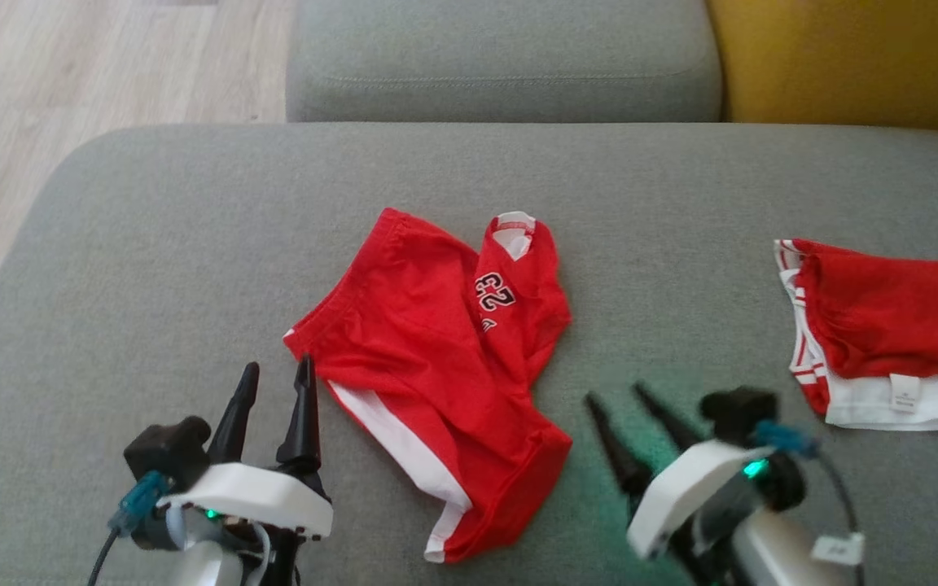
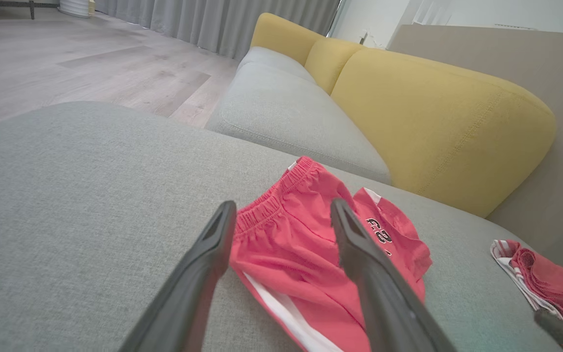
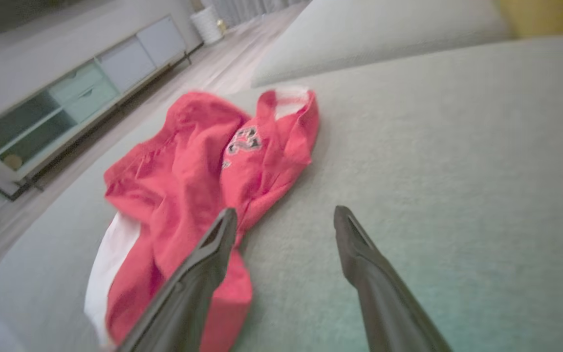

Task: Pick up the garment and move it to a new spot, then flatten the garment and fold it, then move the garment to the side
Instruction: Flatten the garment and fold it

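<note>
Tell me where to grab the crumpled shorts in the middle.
Probably best to pinch the elastic waistband of the shorts at its near corner, coming from the left with the left gripper: that gathered edge lies exposed there, just ahead of the open jaws.

Number 23 (image 1: 495,295), black with white outline, on the crumpled red shorts (image 1: 412,350)

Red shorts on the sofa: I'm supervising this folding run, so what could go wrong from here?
1. The red shorts lie crumpled, one leg doubled over, so the open left gripper or right gripper may pinch several layers and flattening could fail.
2. The second red garment lies nearby on the right; moving the shorts that way might disturb it.
</note>
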You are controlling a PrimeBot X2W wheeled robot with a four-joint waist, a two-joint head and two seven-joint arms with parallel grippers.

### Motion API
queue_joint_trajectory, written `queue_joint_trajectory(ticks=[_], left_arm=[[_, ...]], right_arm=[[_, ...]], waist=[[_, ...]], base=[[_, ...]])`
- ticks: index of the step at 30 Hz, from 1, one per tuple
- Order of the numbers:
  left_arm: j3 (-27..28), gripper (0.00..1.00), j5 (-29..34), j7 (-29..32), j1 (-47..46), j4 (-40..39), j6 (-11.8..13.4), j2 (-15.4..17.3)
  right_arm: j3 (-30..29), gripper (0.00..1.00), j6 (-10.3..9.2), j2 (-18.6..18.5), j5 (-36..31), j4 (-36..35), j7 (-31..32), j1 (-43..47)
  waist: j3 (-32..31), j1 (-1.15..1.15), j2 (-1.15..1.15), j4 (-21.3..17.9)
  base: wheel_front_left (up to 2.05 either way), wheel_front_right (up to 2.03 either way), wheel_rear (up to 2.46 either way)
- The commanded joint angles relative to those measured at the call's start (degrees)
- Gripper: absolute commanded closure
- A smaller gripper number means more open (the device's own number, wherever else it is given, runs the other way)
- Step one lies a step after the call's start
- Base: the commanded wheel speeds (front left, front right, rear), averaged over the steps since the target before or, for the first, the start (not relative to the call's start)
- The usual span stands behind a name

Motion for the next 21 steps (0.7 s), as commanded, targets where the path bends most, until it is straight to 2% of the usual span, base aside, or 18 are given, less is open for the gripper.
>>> queue_joint_trajectory(ticks=[1,7,15,16,17,21], left_arm=[[1.4,0.00,0.0,-0.7,-2.6,-2.0,0.0,0.5],[0.9,0.00,-0.2,-0.7,-3.3,-1.6,-0.1,0.5],[0.5,0.00,-0.2,-0.7,-4.5,-1.0,-0.4,0.5],[0.6,0.00,-0.1,-0.7,-4.6,-1.0,-0.4,0.5],[0.6,0.00,-0.1,-0.7,-4.7,-0.9,-0.5,0.5],[1.0,0.00,0.0,-0.7,-4.7,-0.7,-0.6,0.5]], right_arm=[[1.9,0.00,0.20,0.4,-0.3,-2.9,1.1,-0.2],[4.9,0.00,0.20,-1.4,0.2,-7.0,7.7,1.8],[6.0,0.00,0.20,-1.5,1.3,-5.8,11.4,1.3],[6.2,0.59,0.20,-1.6,1.4,-5.6,11.6,1.1],[6.1,1.00,0.20,-1.8,1.4,-5.4,11.4,0.9],[3.9,1.00,0.20,-2.1,0.7,-4.8,9.9,-0.1]], waist=[[0.5,0.00,0.00,0.5],[1.8,0.00,0.00,2.6],[3.6,0.00,0.00,5.4],[3.7,0.00,0.00,5.7],[3.8,0.00,0.00,5.9],[3.9,0.00,0.00,6.3]], base=[[0.00,0.00,0.00],[0.00,0.00,0.00],[0.00,0.00,0.00],[0.00,0.00,0.00],[0.00,0.00,0.00],[0.00,0.00,0.00]])
